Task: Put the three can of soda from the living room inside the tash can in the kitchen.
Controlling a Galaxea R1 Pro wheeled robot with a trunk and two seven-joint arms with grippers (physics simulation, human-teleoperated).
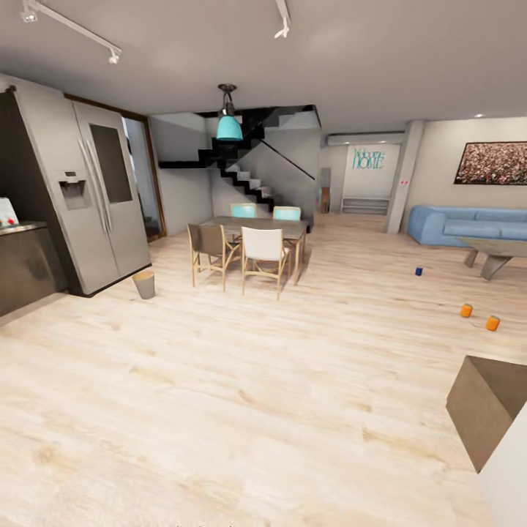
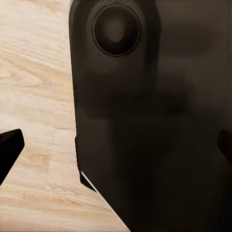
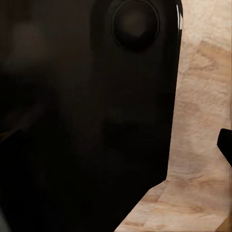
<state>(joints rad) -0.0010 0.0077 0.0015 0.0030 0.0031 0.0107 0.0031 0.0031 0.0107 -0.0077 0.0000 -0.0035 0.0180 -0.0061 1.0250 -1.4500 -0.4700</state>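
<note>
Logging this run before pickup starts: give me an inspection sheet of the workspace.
Surface: pale wood floor, open.
Job's things: two orange soda cans and a blue one on the floor by the sofa; trash can beside the fridge.
Clutter: dining table with chairs, brown box.
Hands: both look open and empty.
Cables: nothing seen.
Surroundings: staircase, teal lamp.

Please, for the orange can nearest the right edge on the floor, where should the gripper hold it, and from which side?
That can of soda stands upright on the wood floor, apart from its neighbour. Probably grip its round side wall at mid-height, coming level from the robot's side, where the floor lies open.
</note>
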